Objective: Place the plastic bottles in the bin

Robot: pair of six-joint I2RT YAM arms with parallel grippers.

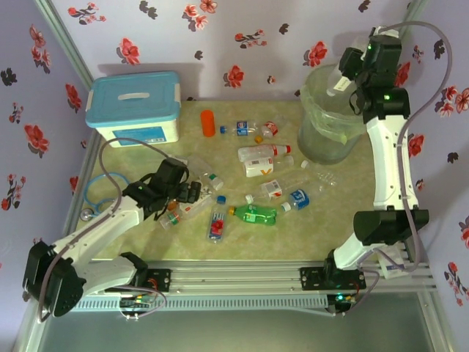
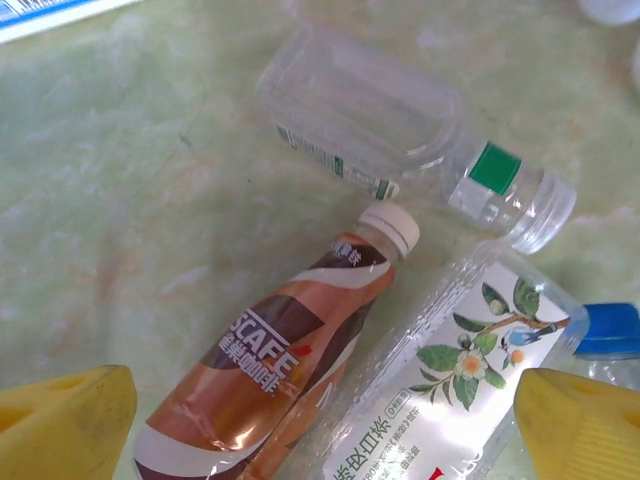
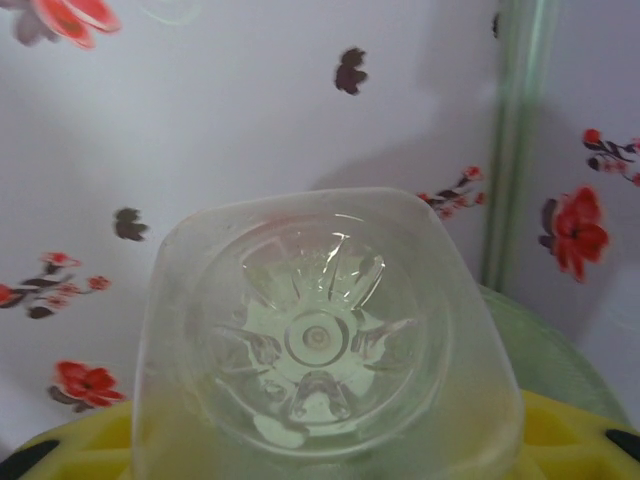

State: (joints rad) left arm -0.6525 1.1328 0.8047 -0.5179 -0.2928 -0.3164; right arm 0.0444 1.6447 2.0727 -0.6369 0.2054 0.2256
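Reaching out low from its base at the near left corner, the left arm is lying almost flat over the table (image 1: 315, 235), with the left gripper (image 1: 170, 192) pointing down at the nearest bottles. Its yellow fingertips (image 2: 62, 425) are standing wide apart, gripping nothing. They are straddling a brown-labelled bottle (image 2: 268, 395) with a white cap and a flower-labelled bottle (image 2: 455, 385), which are lying side by side and touching. Just beyond them an empty clear bottle (image 2: 390, 125) is lying crosswise. Farther out, the other plastic bottles are lying scattered over the middle of the table, among them a green bottle (image 1: 254, 214) and an orange bottle (image 1: 208, 122) near the blue-lidded box (image 1: 134, 108). On the right, the right arm is rising from its base, bending at the elbow and stretching up toward the far right corner. There the right gripper (image 1: 352, 72) is pinching a square-based bottle (image 3: 320, 340) by its sides, holding it over the bin (image 1: 322, 147).
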